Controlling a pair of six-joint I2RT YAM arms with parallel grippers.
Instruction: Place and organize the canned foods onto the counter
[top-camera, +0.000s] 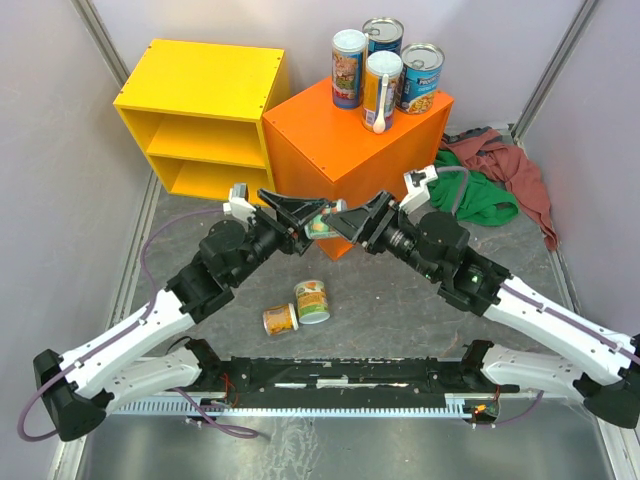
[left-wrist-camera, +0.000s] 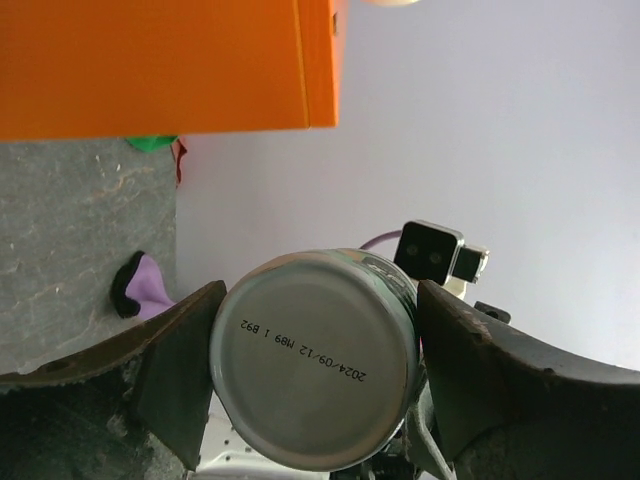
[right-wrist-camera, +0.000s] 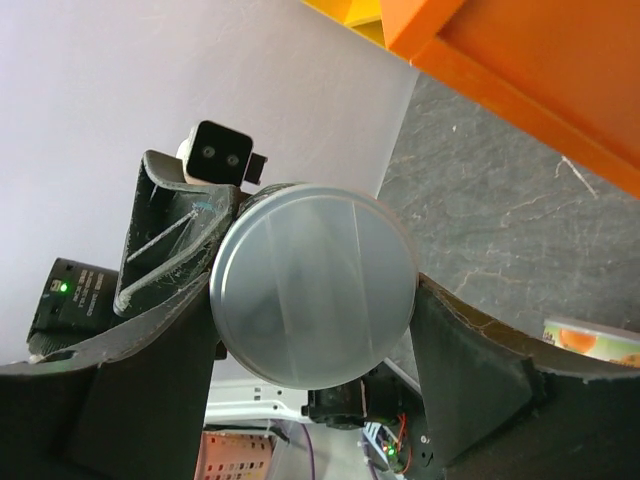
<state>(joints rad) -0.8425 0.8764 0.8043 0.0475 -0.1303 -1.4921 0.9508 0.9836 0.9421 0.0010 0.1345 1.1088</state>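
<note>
A can (top-camera: 322, 224) hangs in the air in front of the orange counter (top-camera: 330, 130), and both grippers meet on it. My right gripper (top-camera: 336, 222) is shut on the can (right-wrist-camera: 312, 300), with both fingers pressed to its sides. My left gripper (top-camera: 316, 216) straddles the other end of the can (left-wrist-camera: 315, 360), its jaws slightly parted from the can wall. Several tall cans (top-camera: 382, 88) stand upright on the counter's top at the back. On the floor lie two short cans, one (top-camera: 312, 301) beside the other (top-camera: 281, 319).
A yellow open shelf unit (top-camera: 200, 110) stands left of the counter. Green cloth (top-camera: 480, 200) and red cloth (top-camera: 505, 160) lie on the floor to the right. Grey walls close in on both sides. One floor can (right-wrist-camera: 595, 340) shows in the right wrist view.
</note>
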